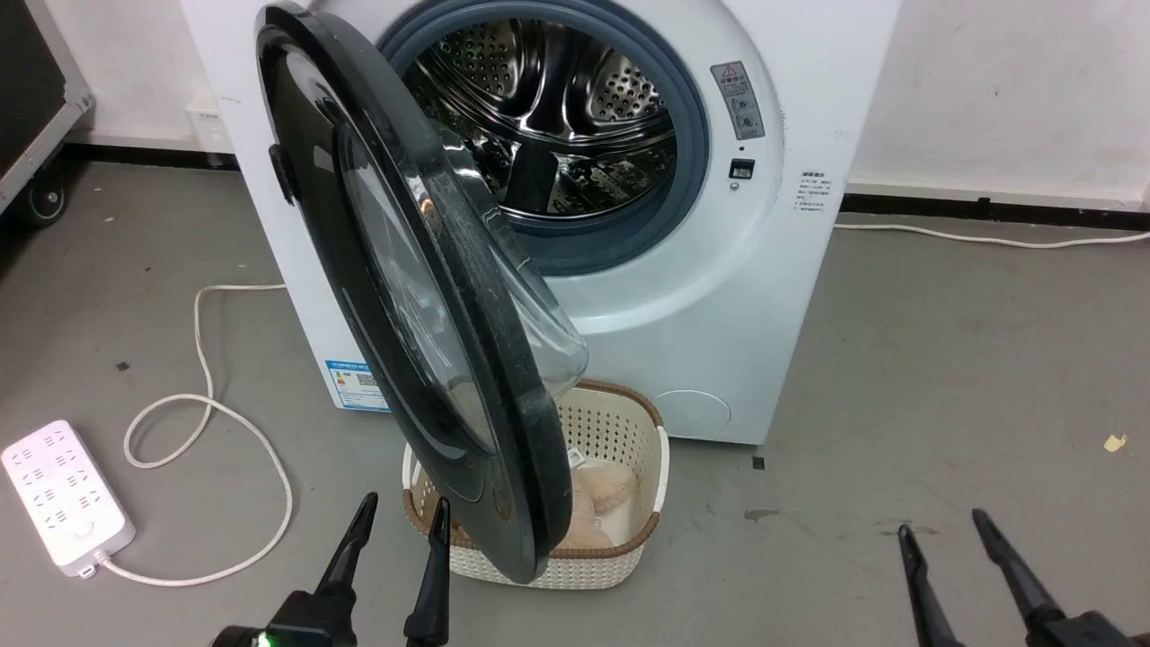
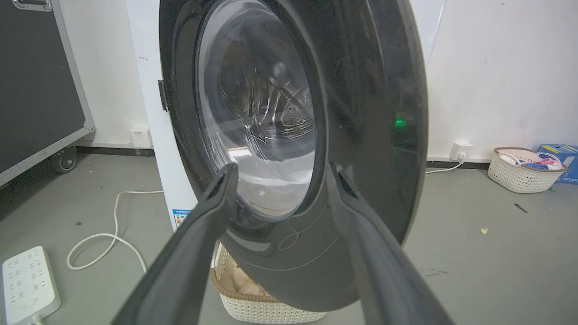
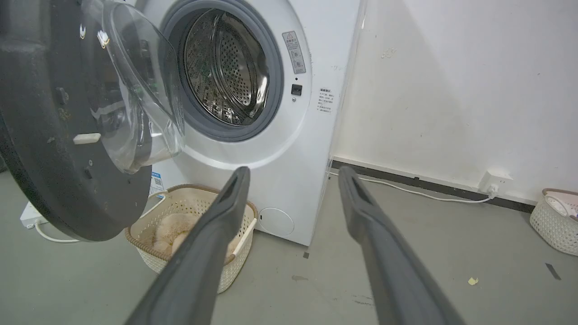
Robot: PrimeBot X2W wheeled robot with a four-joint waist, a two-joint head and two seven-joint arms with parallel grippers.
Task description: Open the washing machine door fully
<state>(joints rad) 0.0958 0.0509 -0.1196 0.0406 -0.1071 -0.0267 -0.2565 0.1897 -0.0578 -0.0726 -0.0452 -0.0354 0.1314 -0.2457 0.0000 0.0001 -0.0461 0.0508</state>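
The white washing machine (image 1: 719,296) stands against the back wall with its steel drum (image 1: 557,108) exposed. Its round black washing machine door (image 1: 404,296) swings out toward me, roughly edge-on, hinged on the left, its clear glass bowl bulging toward the machine. My left gripper (image 1: 402,512) is open just left of the door's lower edge, apart from it. In the left wrist view the door's outer face (image 2: 361,113) lies close ahead between my open fingers (image 2: 212,203). My right gripper (image 1: 943,526) hangs open over bare floor at the lower right, far from the door (image 3: 49,135).
A cream perforated basket (image 1: 620,449) with a tan soft thing inside sits on the floor under the door. A white power strip (image 1: 63,494) and its looping cable (image 1: 216,413) lie at the left. A black wheeled case (image 2: 36,90) stands far left; another basket (image 3: 555,221) is by the right wall.
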